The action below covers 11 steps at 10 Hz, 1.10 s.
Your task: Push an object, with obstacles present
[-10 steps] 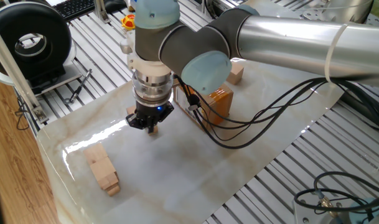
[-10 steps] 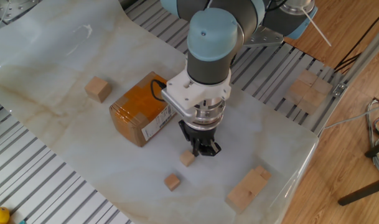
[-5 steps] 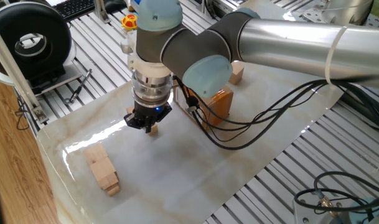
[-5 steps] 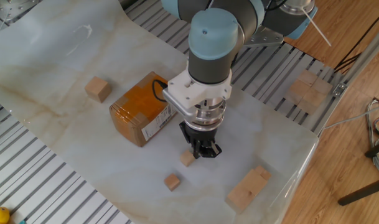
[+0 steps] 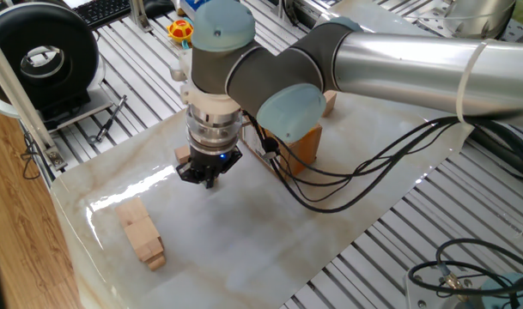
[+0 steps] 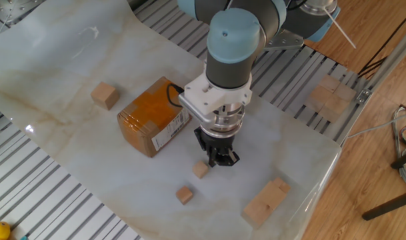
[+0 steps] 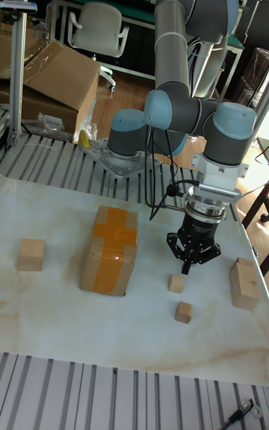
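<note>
the small wooden cube point(image 6: 201, 169) sits mid-counter point(image 6: 69, 153) between the cardboard box point(image 6: 152, 115) and a second little cube point(image 6: 184, 195), just beside the pincer point(image 6: 215, 159), fingers seemingly together; likely light, rigid, slippery, so push low against its flat side.

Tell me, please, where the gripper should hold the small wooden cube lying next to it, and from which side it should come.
Probably from straight above, closing on two opposite flat side faces of the small cube. It sits flat on the marble sheet, and its top is open. The gripper hangs right beside it, low, so it should lift a little first. The second small cube and the cardboard box stand apart, leaving finger room.
</note>
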### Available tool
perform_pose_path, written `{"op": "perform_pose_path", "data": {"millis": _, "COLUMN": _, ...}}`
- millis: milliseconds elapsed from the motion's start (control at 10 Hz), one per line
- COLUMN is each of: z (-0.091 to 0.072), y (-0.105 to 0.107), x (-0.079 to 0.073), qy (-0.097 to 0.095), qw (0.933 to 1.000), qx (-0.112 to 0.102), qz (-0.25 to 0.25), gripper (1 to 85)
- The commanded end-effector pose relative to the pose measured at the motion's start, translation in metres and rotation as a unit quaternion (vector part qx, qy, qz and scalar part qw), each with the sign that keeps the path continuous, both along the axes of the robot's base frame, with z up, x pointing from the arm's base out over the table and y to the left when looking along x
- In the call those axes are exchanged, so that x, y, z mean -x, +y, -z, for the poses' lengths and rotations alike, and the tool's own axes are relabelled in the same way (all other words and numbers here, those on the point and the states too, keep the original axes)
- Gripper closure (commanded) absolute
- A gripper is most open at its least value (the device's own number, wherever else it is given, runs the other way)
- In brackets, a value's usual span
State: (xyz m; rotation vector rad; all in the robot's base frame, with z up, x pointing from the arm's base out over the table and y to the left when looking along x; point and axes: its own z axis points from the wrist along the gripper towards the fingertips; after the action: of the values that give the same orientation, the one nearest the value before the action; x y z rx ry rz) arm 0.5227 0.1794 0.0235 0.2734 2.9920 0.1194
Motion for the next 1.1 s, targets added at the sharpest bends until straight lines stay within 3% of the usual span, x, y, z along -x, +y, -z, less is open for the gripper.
{"op": "perform_pose_path", "data": {"millis": 0, "z": 0.008, "y": -0.005, "x": -0.005, "qy": -0.006, "qw": 1.0, "qx": 0.001, "qz": -0.008, "gripper": 73.7}}
{"op": "perform_pose_path", "data": {"millis": 200, "z": 0.01, "y": -0.013, "x": -0.016, "qy": -0.009, "qw": 0.9997, "qx": 0.0, "qz": -0.022, "gripper": 73.7}}
{"op": "perform_pose_path", "data": {"millis": 500, "z": -0.002, "y": -0.03, "x": -0.035, "qy": 0.005, "qw": 0.9994, "qx": 0.003, "qz": -0.034, "gripper": 73.3}}
{"op": "perform_pose_path", "data": {"millis": 700, "z": -0.001, "y": -0.036, "x": -0.046, "qy": 0.004, "qw": 0.9993, "qx": 0.005, "qz": -0.037, "gripper": 73.3}}
{"op": "perform_pose_path", "data": {"millis": 1000, "z": -0.008, "y": -0.029, "x": -0.045, "qy": 0.01, "qw": 0.9994, "qx": 0.003, "qz": -0.033, "gripper": 73.3}}
